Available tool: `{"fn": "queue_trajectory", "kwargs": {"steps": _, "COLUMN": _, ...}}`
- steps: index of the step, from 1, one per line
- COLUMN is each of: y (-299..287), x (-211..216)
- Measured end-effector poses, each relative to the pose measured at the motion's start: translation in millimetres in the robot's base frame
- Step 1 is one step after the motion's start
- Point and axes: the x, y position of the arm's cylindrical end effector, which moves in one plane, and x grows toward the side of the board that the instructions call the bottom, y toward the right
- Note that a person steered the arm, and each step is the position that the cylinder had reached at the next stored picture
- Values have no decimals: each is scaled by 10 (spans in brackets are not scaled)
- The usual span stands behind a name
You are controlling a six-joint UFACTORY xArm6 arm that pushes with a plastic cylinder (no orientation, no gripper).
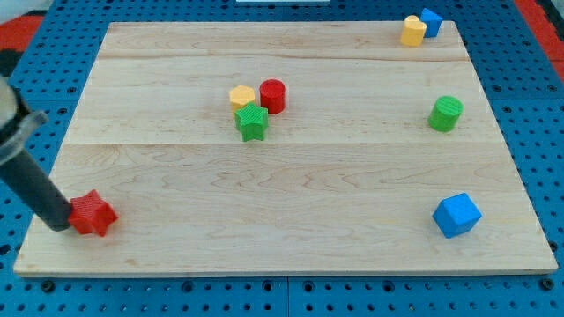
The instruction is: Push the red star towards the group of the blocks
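Observation:
The red star (93,214) lies near the board's bottom left corner. My tip (61,224) touches the star's left side; the dark rod rises from it up and to the left. A group of three blocks sits left of the board's middle, toward the top: a yellow hexagon (242,96), a red cylinder (272,96) and a green star (251,122), close together. The group is up and to the right of the red star.
A green cylinder (446,114) stands at the right. A blue cube (456,215) sits at the bottom right. A yellow block (412,31) and a blue block (430,21) sit at the top right corner. The wooden board (291,246) lies on a blue pegboard.

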Motion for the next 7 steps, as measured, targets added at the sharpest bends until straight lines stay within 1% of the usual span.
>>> {"fn": "queue_trajectory", "kwargs": {"steps": 2, "y": 353, "x": 2}}
{"fn": "queue_trajectory", "kwargs": {"steps": 3, "y": 522, "x": 110}}
{"fn": "queue_trajectory", "kwargs": {"steps": 4, "y": 808, "x": 117}}
{"fn": "queue_trajectory", "kwargs": {"steps": 6, "y": 1497, "x": -94}}
{"fn": "queue_trajectory", "kwargs": {"steps": 7, "y": 1593, "x": -341}}
